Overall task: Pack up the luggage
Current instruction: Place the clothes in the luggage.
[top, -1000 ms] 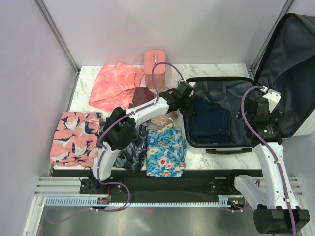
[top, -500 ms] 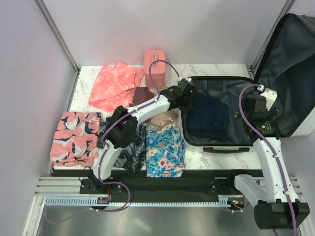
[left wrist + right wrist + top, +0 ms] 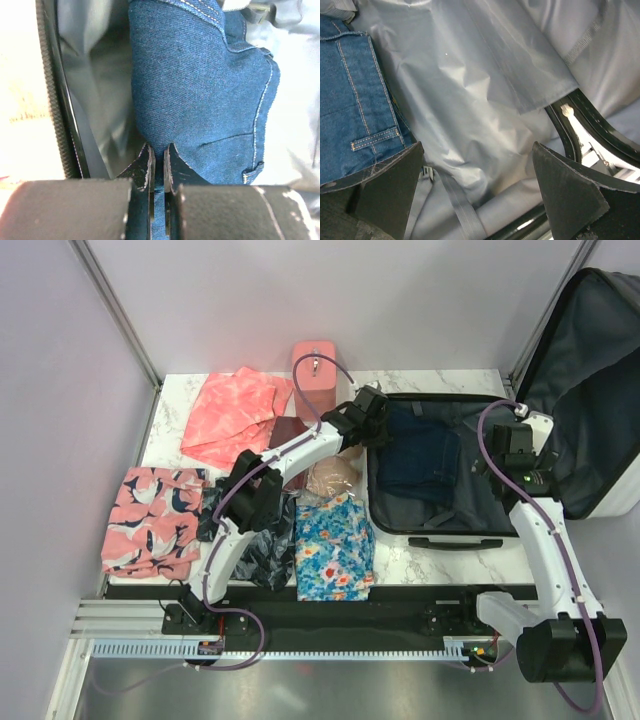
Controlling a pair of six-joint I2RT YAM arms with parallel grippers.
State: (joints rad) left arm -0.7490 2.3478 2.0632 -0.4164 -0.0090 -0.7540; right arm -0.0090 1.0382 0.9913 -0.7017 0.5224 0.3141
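Marble table [image 3: 430, 562]: luggage [image 3: 478, 502] under left pincer [image 3: 157, 150]

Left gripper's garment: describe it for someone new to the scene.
Start at the open luggage on the table's right side. On its grey lining lies folded dark blue denim, pinched by the left gripper. It alone is plain denim and inside; the printed clothes lie outside.
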